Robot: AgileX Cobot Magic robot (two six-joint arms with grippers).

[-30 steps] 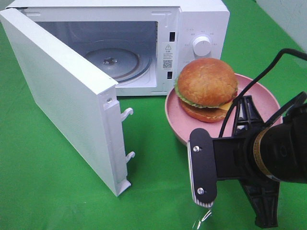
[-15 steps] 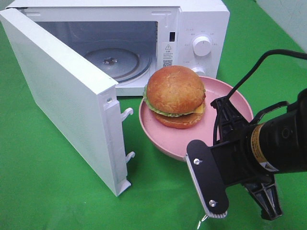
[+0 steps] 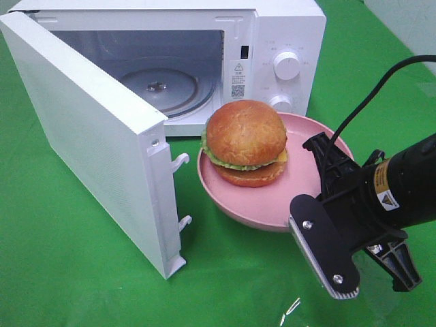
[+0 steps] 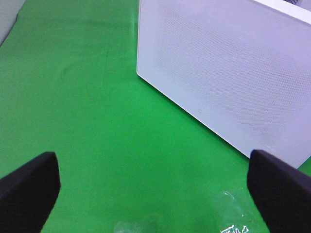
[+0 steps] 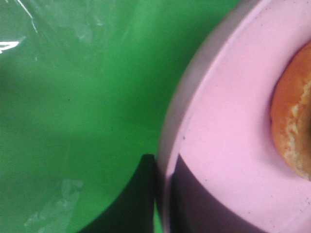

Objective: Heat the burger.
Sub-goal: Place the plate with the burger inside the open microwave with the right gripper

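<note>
From high up, the burger [image 3: 246,142] sat on a plate [image 3: 255,204] held above the green desk [image 3: 82,272], just in front of the microwave [image 3: 286,27], whose door [image 3: 88,129] stood wide open. The right gripper [image 3: 317,146] was clenched on the plate's rim, on the side away from the door. The left wrist view showed the left gripper [image 4: 155,191] released, its fingers [image 4: 26,189] far apart above bare desk near the door's outer face. The right wrist view showed the right gripper pinching the rim, one finger inside and one outside, with the burger close by.
</note>
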